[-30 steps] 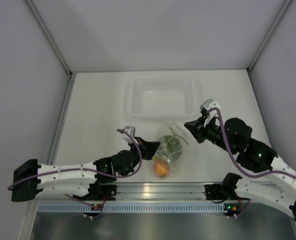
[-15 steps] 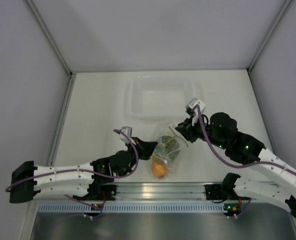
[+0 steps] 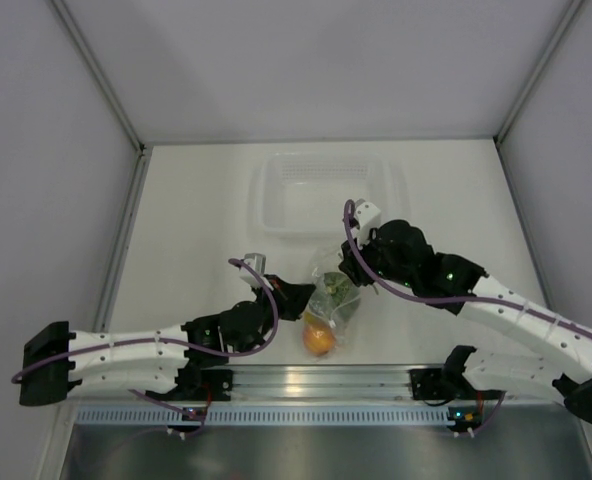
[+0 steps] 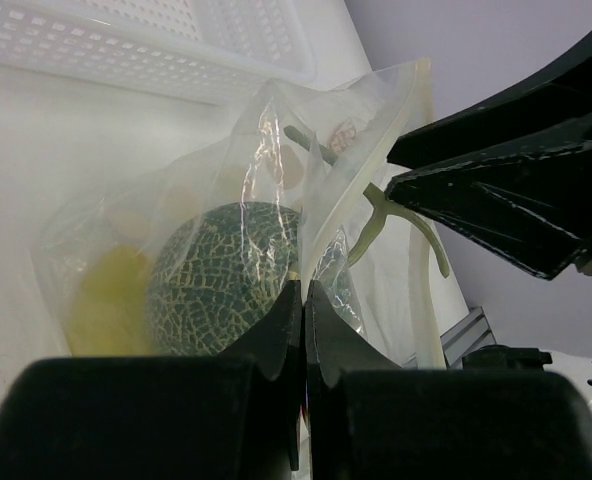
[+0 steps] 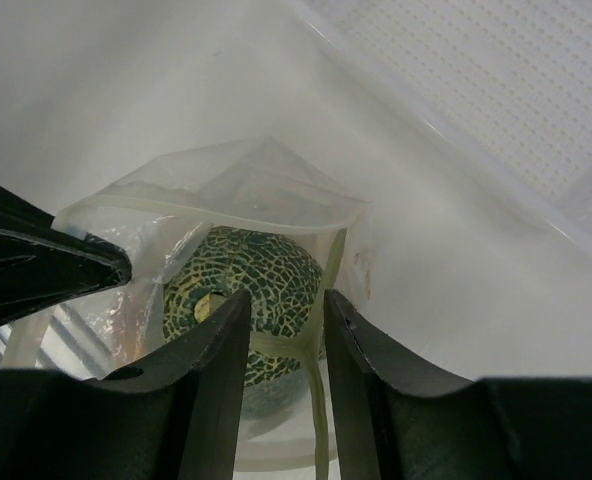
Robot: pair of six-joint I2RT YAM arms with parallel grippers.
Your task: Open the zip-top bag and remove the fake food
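The clear zip-top bag lies near the table's front edge, its mouth open toward the back. Inside it are the green melon and an orange fruit. My left gripper is shut on the bag's left edge. The left wrist view shows the melon and a yellow fruit through the plastic. My right gripper is open at the bag's mouth. In the right wrist view its fingers straddle the melon and its pale stem, without gripping them.
A rigid clear tub stands just behind the bag, and also shows in the left wrist view and the right wrist view. A metal rail runs along the front edge. White walls enclose the table.
My right arm has swung left and down, bringing its open gripper from right of the bag to the bag's mouth over the melon. My left gripper has kept its hold on the bag.
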